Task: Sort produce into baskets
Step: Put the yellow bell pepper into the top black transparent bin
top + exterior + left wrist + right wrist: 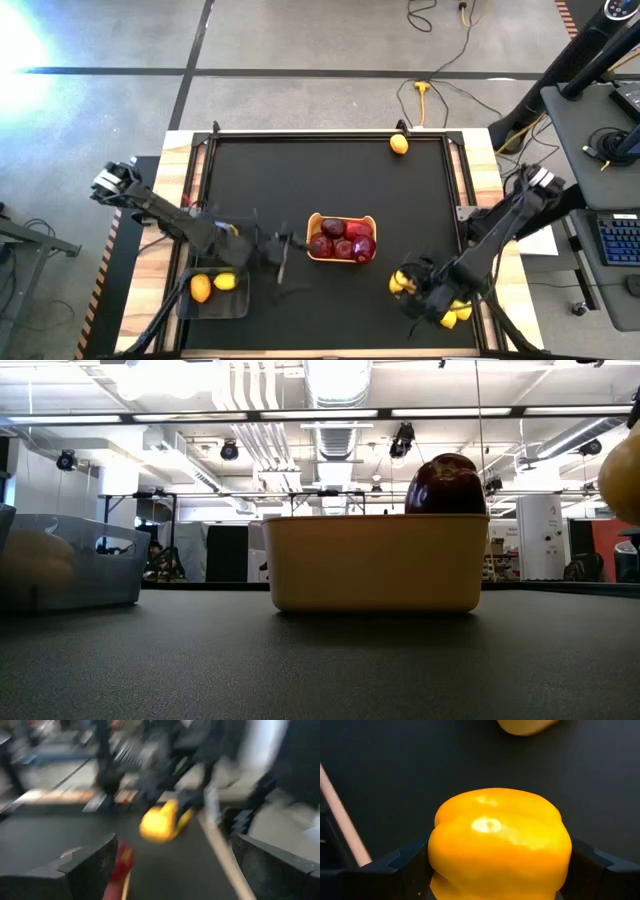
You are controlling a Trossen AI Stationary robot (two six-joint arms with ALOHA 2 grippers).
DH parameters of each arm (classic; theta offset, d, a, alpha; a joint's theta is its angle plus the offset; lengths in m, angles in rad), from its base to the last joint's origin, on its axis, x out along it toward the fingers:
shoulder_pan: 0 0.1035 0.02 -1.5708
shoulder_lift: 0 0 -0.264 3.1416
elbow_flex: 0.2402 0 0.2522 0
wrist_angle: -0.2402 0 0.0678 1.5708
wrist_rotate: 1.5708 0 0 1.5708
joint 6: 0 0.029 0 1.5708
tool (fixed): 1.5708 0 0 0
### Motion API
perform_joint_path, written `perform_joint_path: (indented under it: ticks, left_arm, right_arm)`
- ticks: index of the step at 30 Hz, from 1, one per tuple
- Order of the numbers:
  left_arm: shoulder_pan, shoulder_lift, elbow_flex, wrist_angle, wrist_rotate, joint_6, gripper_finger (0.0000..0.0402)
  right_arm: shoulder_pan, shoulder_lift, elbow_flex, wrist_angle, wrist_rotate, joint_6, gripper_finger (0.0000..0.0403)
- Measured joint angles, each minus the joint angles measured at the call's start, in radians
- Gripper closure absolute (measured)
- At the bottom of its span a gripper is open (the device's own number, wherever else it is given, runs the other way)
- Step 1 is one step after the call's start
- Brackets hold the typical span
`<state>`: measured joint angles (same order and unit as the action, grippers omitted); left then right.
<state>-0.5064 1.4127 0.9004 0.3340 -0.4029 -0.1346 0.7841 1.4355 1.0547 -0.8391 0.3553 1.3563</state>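
My right gripper (pixel 404 284) is shut on a yellow bell pepper (pixel 500 842) near the table's right front, beside loose yellow pieces. The yellow-tan tray (pixel 342 262) at the middle holds several dark red fruits (pixel 343 238); one (pixel 445 485) rises above its rim. My left gripper (pixel 288 256) is open and empty just left of the tray. A dark bin (pixel 213 303) at the left front holds two yellow-orange pieces (pixel 212 285). One lemon (pixel 399 144) lies at the far edge. My right gripper pinches the bell pepper's two opposite side walls (pixel 434 855) between its two fingers (pixel 395 870). The fingers come from above, pointing down at the table. The pepper fills the gap between them; a yellow shape (pixel 626 475) at the low view's right edge stands above table level.
The black table top (pixel 300 180) is bare over its far half, apart from the lemon. Wooden side rails (pixel 180 190) border it. A corner of the yellow-tan tray shows beyond the held pepper. A desk with a keyboard (pixel 618 240) stands off the table's right.
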Motion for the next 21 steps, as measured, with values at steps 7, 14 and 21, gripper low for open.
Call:
perform_joint_path:
  ticks: [7, 14, 21]
  left_arm:
    - [-0.161, 0.142, 0.342, -0.835, -0.34, -0.431, 0.0029]
    - [-0.282, 0.274, 0.507, -1.379, -0.27, -0.84, 0.0029]
    - [-0.385, 0.304, 0.422, -1.424, -0.259, -1.05, 0.0029]
  right_arm:
    - [-0.001, 0.246, 0.24, 0.015, 0.067, -0.141, 0.009]
    - [-0.022, 0.449, 0.537, 0.018, 0.096, -0.326, 0.0083]
    - [-0.102, 0.619, 0.725, 0.015, 0.126, -0.433, 0.0088]
